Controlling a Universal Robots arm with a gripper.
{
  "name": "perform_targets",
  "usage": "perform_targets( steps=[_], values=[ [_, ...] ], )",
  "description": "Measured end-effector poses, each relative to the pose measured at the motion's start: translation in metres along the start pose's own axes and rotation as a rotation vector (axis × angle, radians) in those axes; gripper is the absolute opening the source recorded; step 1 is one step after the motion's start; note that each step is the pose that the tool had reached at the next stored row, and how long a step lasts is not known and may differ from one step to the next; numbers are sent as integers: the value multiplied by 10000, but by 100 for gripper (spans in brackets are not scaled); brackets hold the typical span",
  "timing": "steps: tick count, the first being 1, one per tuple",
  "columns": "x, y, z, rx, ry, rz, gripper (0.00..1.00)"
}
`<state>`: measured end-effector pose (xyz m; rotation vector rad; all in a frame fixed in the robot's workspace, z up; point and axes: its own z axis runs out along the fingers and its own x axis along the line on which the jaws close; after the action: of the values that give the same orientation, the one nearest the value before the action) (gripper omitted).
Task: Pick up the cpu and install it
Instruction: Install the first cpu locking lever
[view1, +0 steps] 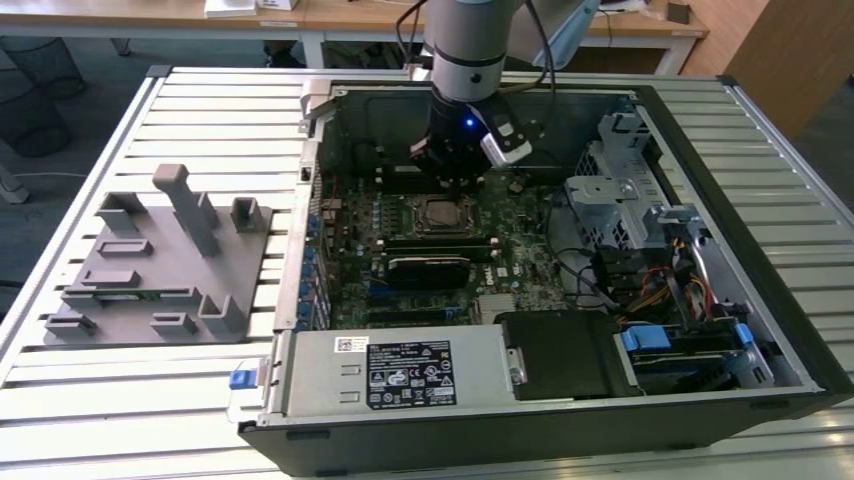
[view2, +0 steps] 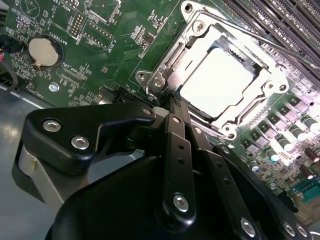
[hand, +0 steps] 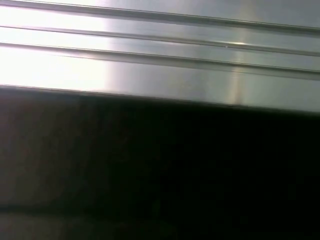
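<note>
- Inside the metal socket frame (view2: 227, 82) on the green motherboard (view2: 125, 45) sits the cpu (view2: 217, 82), its pale silver top flat and level, framed on all sides by the bright bracket; in the exterior view it lies at the centre of the board (view1: 438, 215).
- My gripper (view2: 172, 102) hangs just beside that socket, at its corner near a screw; it holds nothing.
- My fingers (view2: 175, 145) are pressed together, the two black links meeting in one narrow tip with no gap between them, close to the frame; whether the tip touches the frame I cannot tell.
- On the board, near a round coin battery (view2: 44, 51), I see small white lettering, too fine for me to make out.
- From the exterior view, my arm (view1: 467, 50) comes down into the open computer case (view1: 747, 330), a blue light glowing on my wrist.
- A power supply box (view1: 394, 370) at the near edge carries a black and white label, unreadable.
- A grey plastic fixture (view1: 154, 265) stands well apart on the slatted table (view1: 120, 400), toward the exterior view's left.
- Bright metal ribs (hand: 160, 55) above a dark area are what the first wrist view gives me.
</note>
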<state>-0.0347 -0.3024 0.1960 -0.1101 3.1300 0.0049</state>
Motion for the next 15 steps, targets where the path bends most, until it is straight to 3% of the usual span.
perform_targets(
  steps=[3,5,8,15],
  values=[
    [0,-1,5,21,3,0,11],
    [-1,0,6,-9,0,1,11],
    [-4,2,8,-263,-17,3,11],
    [-6,2,9,-701,-47,7,11]
  ],
)
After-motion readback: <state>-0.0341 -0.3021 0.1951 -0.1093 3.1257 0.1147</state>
